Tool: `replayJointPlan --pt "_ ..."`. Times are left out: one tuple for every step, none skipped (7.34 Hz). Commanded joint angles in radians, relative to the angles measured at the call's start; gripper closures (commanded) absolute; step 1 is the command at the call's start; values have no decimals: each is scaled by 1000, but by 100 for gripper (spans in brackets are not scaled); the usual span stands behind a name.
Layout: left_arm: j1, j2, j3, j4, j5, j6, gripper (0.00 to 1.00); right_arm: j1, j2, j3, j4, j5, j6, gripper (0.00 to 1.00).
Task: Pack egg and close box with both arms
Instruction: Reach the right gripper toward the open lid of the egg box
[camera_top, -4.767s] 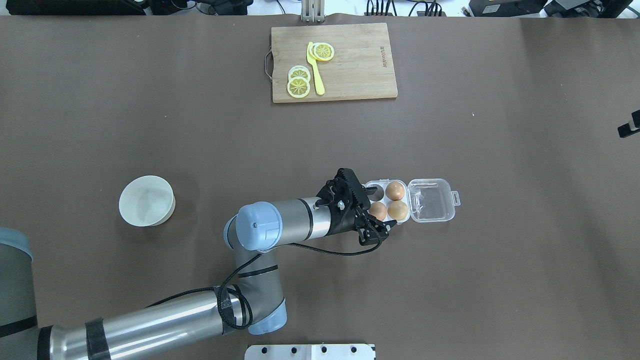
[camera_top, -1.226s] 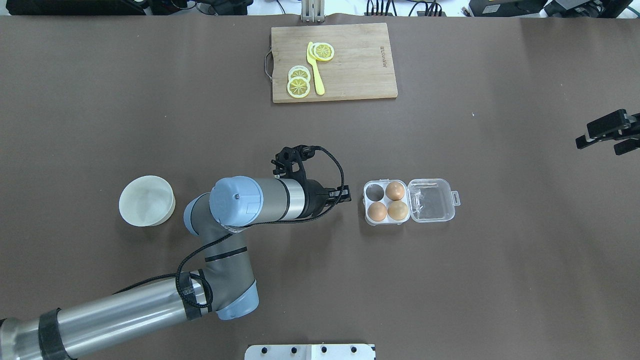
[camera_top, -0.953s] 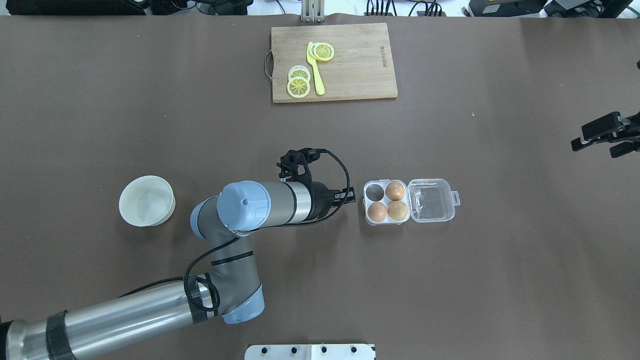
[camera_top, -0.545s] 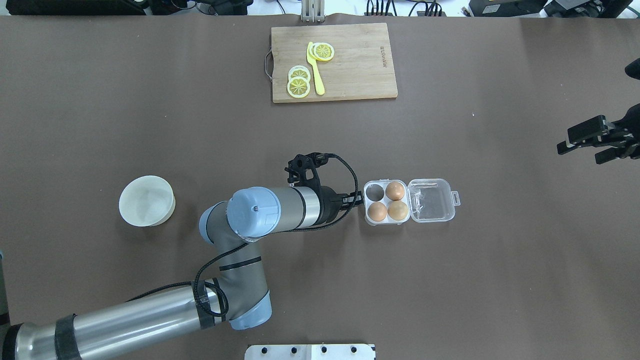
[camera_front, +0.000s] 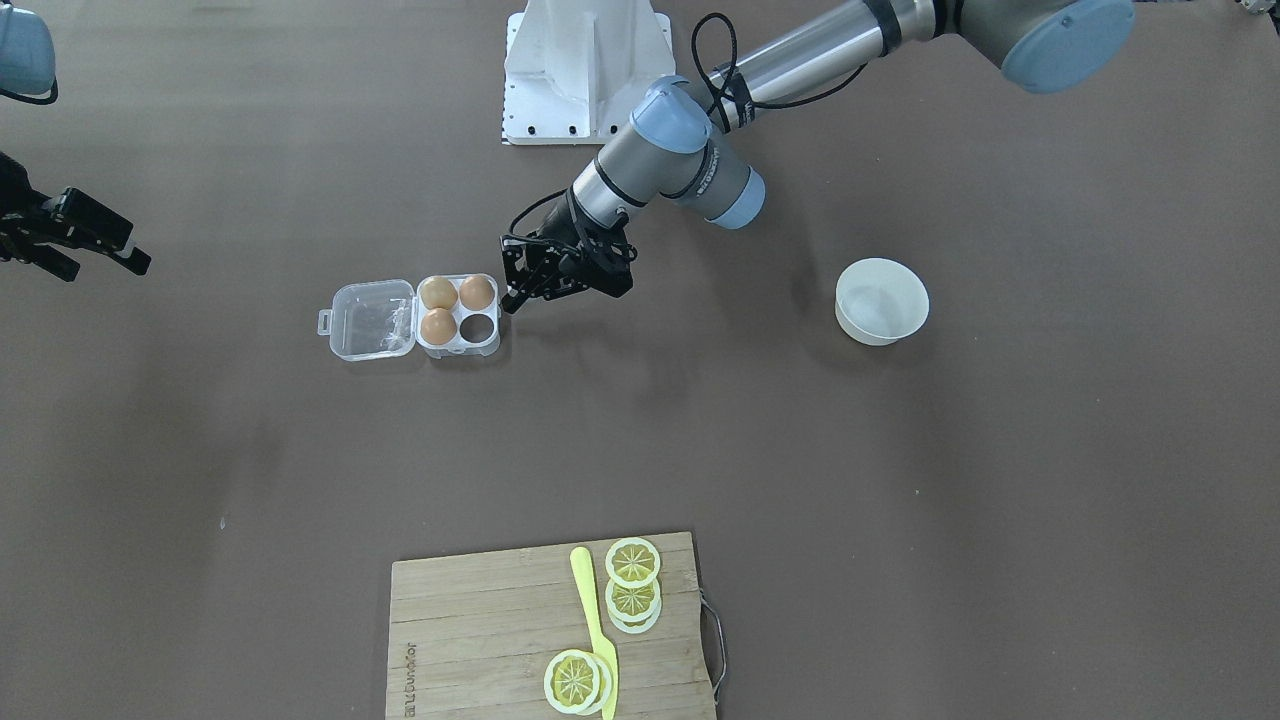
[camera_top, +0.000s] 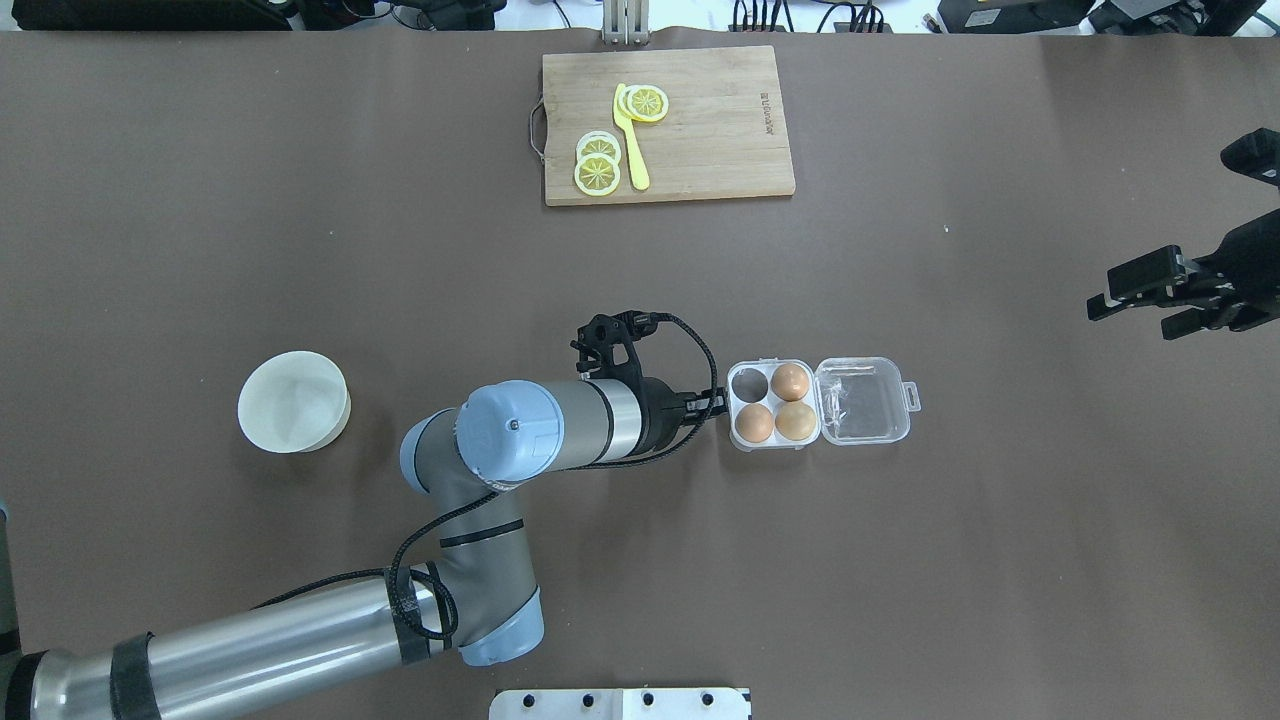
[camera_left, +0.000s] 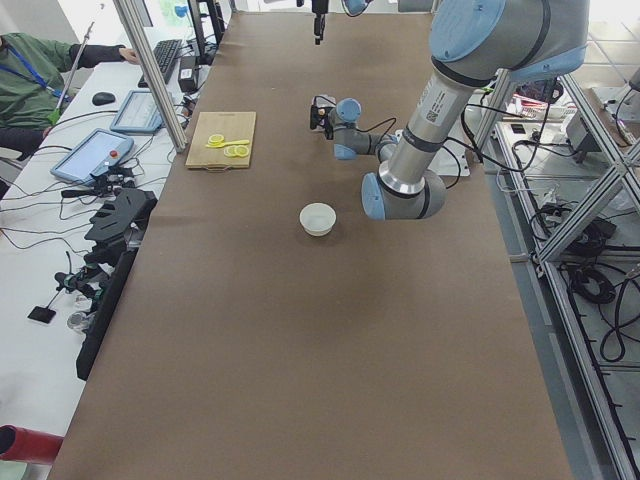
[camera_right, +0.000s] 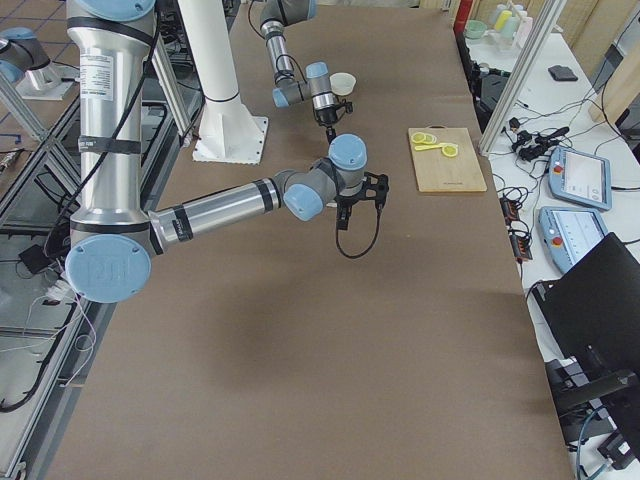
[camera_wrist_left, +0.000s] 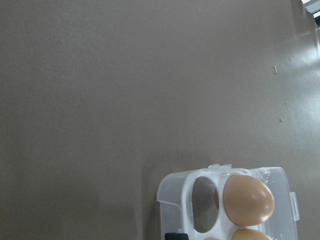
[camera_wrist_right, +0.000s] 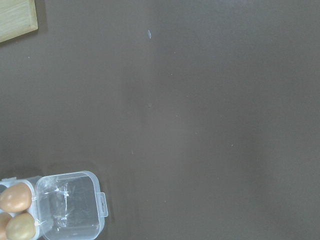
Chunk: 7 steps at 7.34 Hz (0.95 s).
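The clear box (camera_top: 772, 403) lies on the table with its lid (camera_top: 865, 400) open flat to the right. Three brown eggs (camera_top: 790, 381) (camera_top: 754, 423) (camera_top: 796, 420) fill three cells, and the far-left cell (camera_top: 750, 383) is empty. My left gripper (camera_top: 712, 402) is shut, its tip at the box's left edge. In the left wrist view a black fingertip (camera_wrist_left: 175, 235) shows beside the empty cell and an egg (camera_wrist_left: 248, 199). My right gripper (camera_top: 1130, 318) is open and empty, far right of the box. The right wrist view shows the lid (camera_wrist_right: 67, 205).
A white bowl (camera_top: 294, 400) stands left of my left arm. A wooden cutting board (camera_top: 720, 130) with lemon slices (camera_top: 597, 165) and a yellow knife (camera_top: 631, 150) lies at the far edge. Bare brown table (camera_top: 1000, 450) lies between the box and my right gripper.
My left gripper let go of an egg in the box, drew back, turned and shut. It has now returned to the box's left edge. My right gripper has come in leftward from the right edge.
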Motion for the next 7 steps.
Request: replayJointPlan --pt "3 1 1 0 6 1 100 -25 -2 -8 51 -11 28 1" --pt "5 1 1 20 7 1 100 -34 -2 -12 71 -11 50 1" --pt "7 0 0 21 7 1 100 -39 1 -35 109 -11 56 3" --pt "7 -2 -1 21 7 1 100 -47 10 -83 197 -11 114 5" --pt "7 -2 -2 21 7 1 100 -59 15 -153 344 -12 177 7" --pt "8 -2 -2 21 6 1 100 -76 25 -216 467 -19 247 8" --pt "10 -2 -4 21 7 1 100 -112 48 -251 543 -67 321 10"
